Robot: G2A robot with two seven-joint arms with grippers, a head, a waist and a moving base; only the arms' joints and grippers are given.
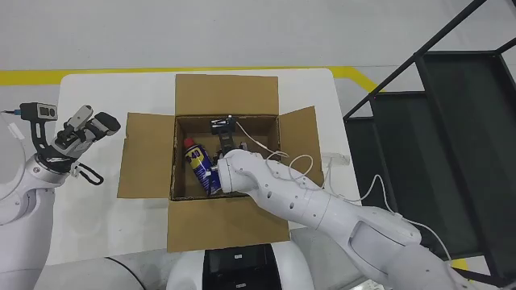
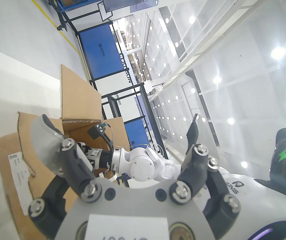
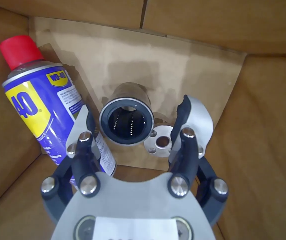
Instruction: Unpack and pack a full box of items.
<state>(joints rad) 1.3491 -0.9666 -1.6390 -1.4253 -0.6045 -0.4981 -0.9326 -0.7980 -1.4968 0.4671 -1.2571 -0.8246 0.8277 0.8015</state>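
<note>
One red-capped blue-yellow can and a steel cylinder sit in the box; right end effector closing.

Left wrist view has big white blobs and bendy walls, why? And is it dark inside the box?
Left wrist view: the blobs are ceiling lamps glaring into the camera, and its wide lens curves straight beams. Right wrist view: not dark; the cardboard box floor is well lit, with a pale sheen behind the linear bearing, and the metal flange gleams.
</note>
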